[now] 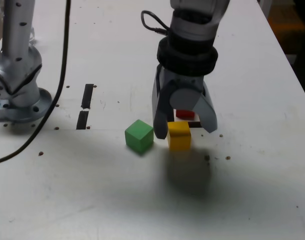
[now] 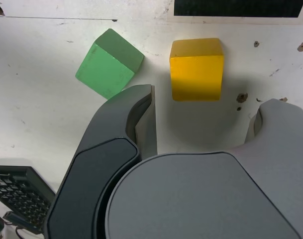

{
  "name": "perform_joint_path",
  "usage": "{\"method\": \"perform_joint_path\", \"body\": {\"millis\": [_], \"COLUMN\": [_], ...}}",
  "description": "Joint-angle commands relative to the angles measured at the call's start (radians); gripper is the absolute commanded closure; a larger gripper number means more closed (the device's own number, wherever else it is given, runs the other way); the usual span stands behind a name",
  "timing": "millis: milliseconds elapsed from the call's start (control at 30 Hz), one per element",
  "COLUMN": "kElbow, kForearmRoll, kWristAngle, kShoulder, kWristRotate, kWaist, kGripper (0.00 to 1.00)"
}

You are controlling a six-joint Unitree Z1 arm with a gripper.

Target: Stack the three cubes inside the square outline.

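My tool spread apart over the yellow cube, green cube beside, red cube seemingly behind.

A flat white table with small dark screw holes and scuff marks fills the scene. Two short black tape strips lie end to end toward the exterior view's left. A thin black cable trails across the table there. The wrist view shows a black keyboard at the table's edge.
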Motion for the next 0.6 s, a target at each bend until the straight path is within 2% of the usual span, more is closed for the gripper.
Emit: {"method": "perform_joint_path", "body": {"millis": [0, 567], "kElbow": [0.0, 0.019], "kForearmRoll": [-0.007, -0.037], "kWristAngle": [-0.003, -0.013], "kShoulder": [0.01, 0.057], "kWristRotate": [-0.002, 0.007], "kWaist": [-0.001, -0.001], "kGripper": [0.24, 0.24]}}
